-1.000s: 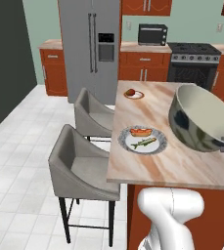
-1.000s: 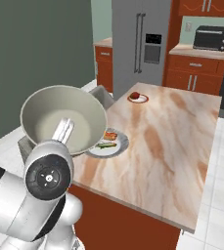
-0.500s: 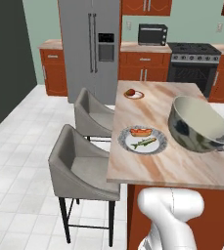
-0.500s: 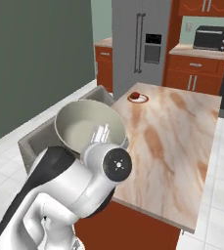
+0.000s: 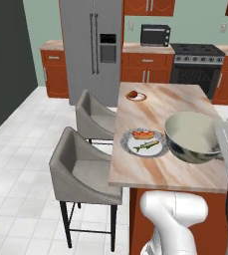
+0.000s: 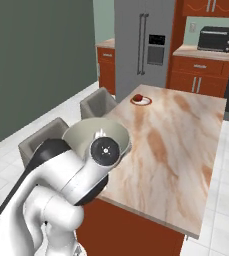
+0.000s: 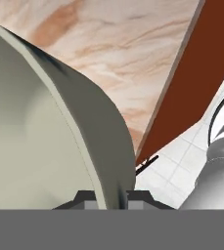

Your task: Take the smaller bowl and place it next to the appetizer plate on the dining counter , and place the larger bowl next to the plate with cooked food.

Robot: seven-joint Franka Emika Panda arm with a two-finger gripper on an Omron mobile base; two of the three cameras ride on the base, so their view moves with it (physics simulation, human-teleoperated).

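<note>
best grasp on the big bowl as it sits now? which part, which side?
The rim wall. The larger bowl is deep, wide and open-topped, far too broad to span, so pinch its thin wall, one finger inside and one outside. Come from the side away from the plate with cooked food, which sits close beside it. The gripper grips this way, jaws astride the rim.

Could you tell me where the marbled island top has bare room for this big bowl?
Free: marbled top beyond the large cream bowl, right of the small red-food plate. Crowded: the near chair side, around the fish plate, the bowl beside it.
</note>
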